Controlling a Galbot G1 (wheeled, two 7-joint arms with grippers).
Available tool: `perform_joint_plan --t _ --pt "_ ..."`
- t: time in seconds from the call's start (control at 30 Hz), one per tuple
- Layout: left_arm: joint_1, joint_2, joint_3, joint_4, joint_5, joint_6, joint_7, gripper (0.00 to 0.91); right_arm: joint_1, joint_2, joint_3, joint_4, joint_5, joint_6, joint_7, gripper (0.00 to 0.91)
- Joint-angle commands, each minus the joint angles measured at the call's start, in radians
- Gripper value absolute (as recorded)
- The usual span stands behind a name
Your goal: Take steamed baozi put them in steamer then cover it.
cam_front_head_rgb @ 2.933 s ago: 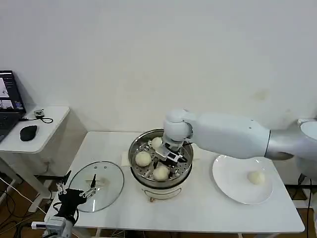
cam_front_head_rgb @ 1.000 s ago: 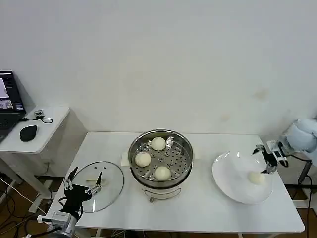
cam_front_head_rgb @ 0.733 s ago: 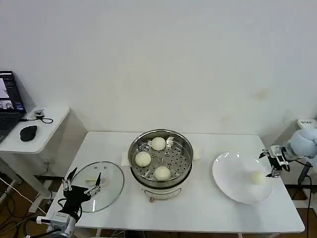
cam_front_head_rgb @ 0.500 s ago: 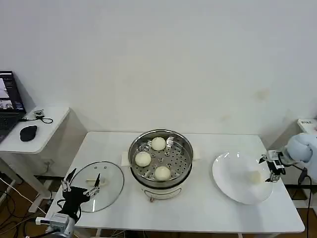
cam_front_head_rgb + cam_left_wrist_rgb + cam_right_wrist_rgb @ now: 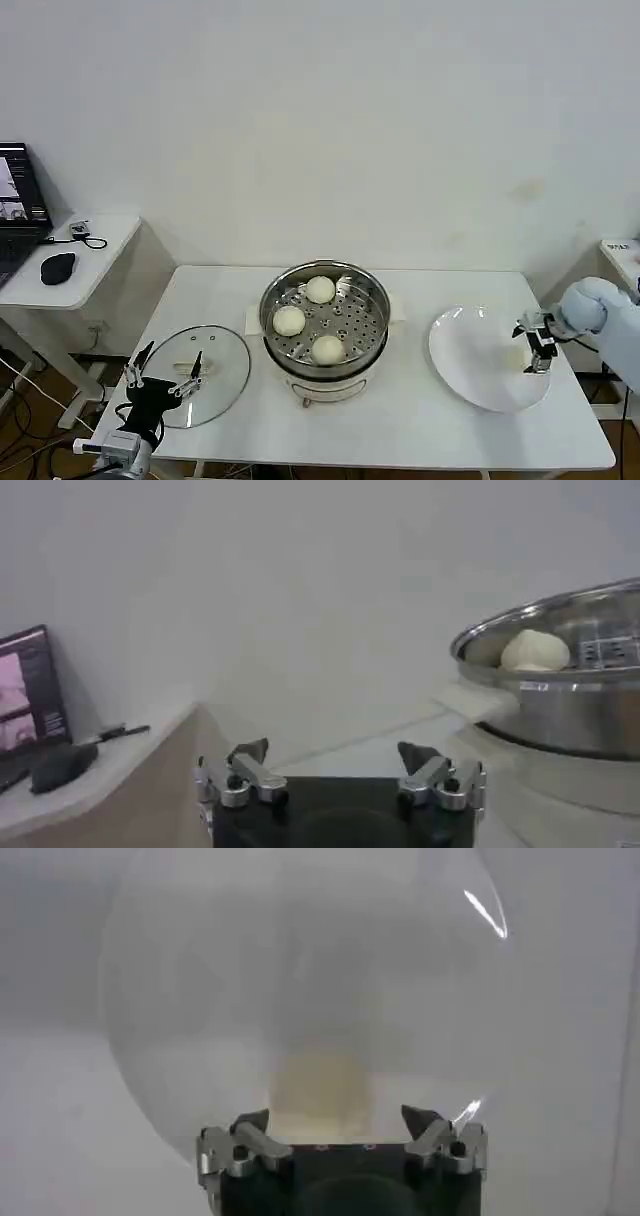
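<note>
White plate (image 5: 470,375): right gripper (image 5: 338,1131) spread wide around seemingly the last baozi (image 5: 318,1085).

Shiny stainless-steel steamer (image 5: 324,322) with perforated metal tray, smooth matt cream buns (image 5: 319,289), glossy white plate (image 5: 470,375), clear glass lid (image 5: 215,360), smooth matt white table (image 5: 400,430), black-tipped metal gripper fingers (image 5: 245,778)

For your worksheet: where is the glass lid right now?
In the head view the glass lid lies flat on the table's left side, beside the steamer.
</note>
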Motion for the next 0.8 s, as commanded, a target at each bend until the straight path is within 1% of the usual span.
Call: perform_joint_plan --t 0.03,0.1,0.3,0.37,0.43,0.47,0.5,0.53,0.63,0.8 --pt "-0.001 -0.002 0.002 0.000 0.001 0.000 0.000 0.907 -0.015 0.038 0.016 -0.038 -0.016 -0.005 0.005 0.877" --pt "-0.001 -0.003 0.002 0.001 0.002 0.000 0.000 0.907 -0.013 0.039 0.016 -0.040 -0.020 -0.006 0.005 0.867" --pt "0.000 -0.004 0.002 0.001 0.002 -0.001 0.000 0.907 -0.012 0.038 0.019 -0.045 -0.034 -0.018 0.000 0.786" --pt "0.000 -0.004 0.002 0.000 0.002 0.000 0.000 0.907 -0.012 0.038 0.020 -0.045 -0.050 -0.023 -0.004 0.776" --pt "0.000 -0.005 0.002 0.000 0.002 0.000 0.000 0.907 -0.012 0.038 0.025 -0.046 -0.061 -0.023 -0.006 0.736" --pt "-0.001 -0.005 0.003 0.001 0.002 0.000 0.000 0.907 -0.011 0.037 0.025 -0.046 -0.059 -0.025 -0.009 0.736" --pt "-0.001 -0.006 0.003 0.001 0.002 0.000 0.000 0.907 -0.011 0.037 0.025 -0.045 -0.059 -0.025 -0.011 0.705" --pt "-0.001 -0.006 0.003 0.000 0.002 0.000 0.000 0.907 -0.008 0.034 0.025 -0.041 -0.059 -0.025 -0.015 0.705" --pt "0.000 -0.004 0.002 0.000 0.002 0.000 -0.001 0.907 0.003 0.023 0.021 -0.026 -0.055 -0.028 -0.025 0.665" --pt "0.000 -0.004 0.000 -0.006 0.001 0.001 -0.001 0.907 0.058 -0.017 -0.014 0.029 -0.020 -0.037 -0.045 0.655"
